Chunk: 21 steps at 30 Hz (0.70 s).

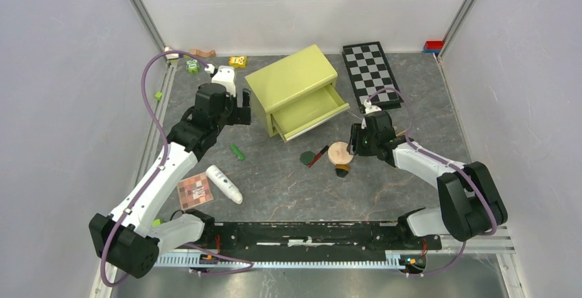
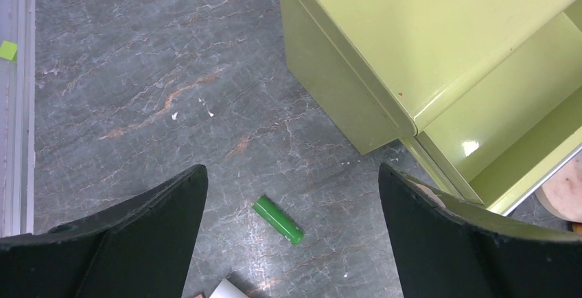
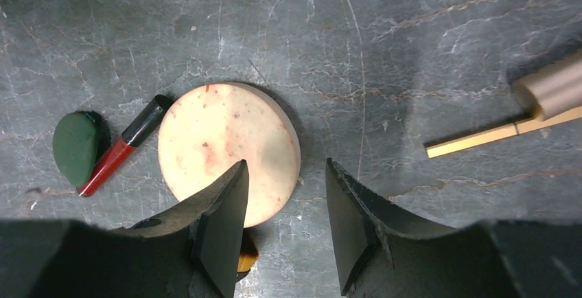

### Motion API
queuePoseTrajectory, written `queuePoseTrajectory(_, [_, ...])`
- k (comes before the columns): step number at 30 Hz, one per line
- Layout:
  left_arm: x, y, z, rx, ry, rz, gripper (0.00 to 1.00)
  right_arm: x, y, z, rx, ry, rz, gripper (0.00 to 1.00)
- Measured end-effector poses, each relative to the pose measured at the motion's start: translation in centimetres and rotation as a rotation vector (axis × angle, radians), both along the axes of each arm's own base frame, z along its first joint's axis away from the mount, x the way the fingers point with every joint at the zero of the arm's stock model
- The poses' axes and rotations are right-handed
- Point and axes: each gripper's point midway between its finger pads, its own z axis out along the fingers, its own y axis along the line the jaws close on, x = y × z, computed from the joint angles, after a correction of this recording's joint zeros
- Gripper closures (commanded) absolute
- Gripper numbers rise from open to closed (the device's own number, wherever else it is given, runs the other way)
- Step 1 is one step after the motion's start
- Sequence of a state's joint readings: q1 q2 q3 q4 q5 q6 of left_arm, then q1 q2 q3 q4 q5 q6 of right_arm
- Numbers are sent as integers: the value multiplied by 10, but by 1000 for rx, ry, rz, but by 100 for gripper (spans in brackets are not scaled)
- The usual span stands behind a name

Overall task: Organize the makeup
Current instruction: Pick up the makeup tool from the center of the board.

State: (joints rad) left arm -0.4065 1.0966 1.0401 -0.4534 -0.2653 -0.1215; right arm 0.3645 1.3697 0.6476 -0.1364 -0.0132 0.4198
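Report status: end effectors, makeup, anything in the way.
Left end effector open, beside the cabinet. Right end effector partly open over round compact. Red stick beside compact; drawer open.

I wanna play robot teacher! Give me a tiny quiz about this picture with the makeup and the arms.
1. True or false: the drawer of the yellow-green cabinet is open.
2. Which lies closest to the round peach compact? A) white tube B) red stick C) checkerboard
3. Which gripper hangs over the compact?
Key: 1 true; 2 B; 3 the right gripper.
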Motion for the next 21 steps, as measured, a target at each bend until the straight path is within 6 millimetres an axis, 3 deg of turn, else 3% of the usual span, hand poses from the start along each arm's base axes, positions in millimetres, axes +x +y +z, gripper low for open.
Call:
queuePoseTrajectory(9, [0, 0, 0, 6, -1, -4, 0, -11, 7, -19, 32, 60, 25, 65])
queuePoseTrajectory(21, [1, 0, -2, 10, 5, -8, 0, -8, 8, -15, 40, 41, 23, 87])
